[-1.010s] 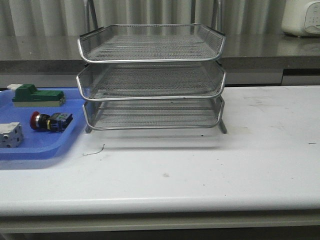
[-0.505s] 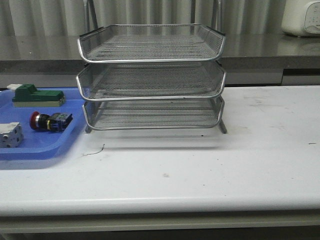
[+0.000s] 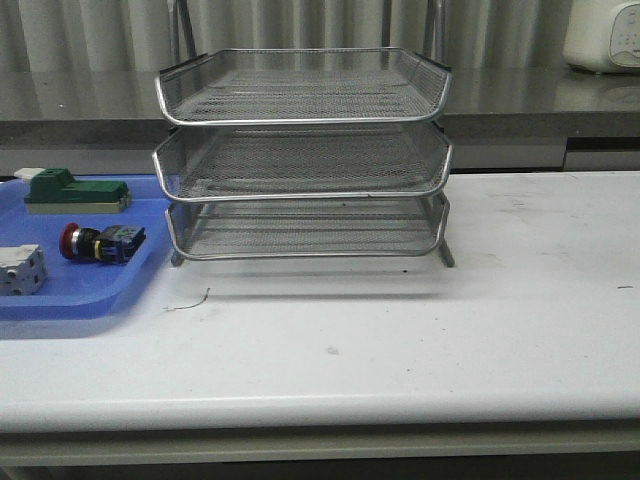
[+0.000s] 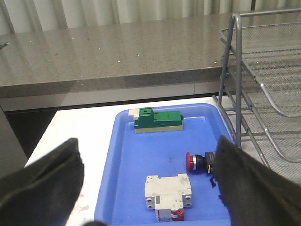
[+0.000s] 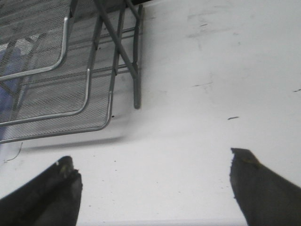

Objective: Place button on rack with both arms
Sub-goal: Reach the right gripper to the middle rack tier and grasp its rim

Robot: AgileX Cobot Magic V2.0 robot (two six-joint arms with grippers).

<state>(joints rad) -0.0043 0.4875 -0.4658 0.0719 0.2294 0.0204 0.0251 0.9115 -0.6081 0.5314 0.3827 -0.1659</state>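
Note:
The button (image 3: 98, 242), with a red cap and a black, yellow and blue body, lies on its side in the blue tray (image 3: 90, 295) left of the rack. It also shows in the left wrist view (image 4: 200, 161), partly behind one finger. The three-tier silver wire-mesh rack (image 3: 305, 150) stands at the back middle of the table. My left gripper (image 4: 150, 169) is open and empty above the tray. My right gripper (image 5: 153, 181) is open and empty over bare table, well in front of the rack. Neither arm shows in the front view.
A green-and-white block (image 3: 75, 190) and a white block (image 3: 20, 270) also lie in the blue tray; both show in the left wrist view (image 4: 157, 120) (image 4: 168, 195). A grey stone counter (image 3: 520, 100) runs behind the table. A white appliance (image 3: 603, 35) stands at the far right.

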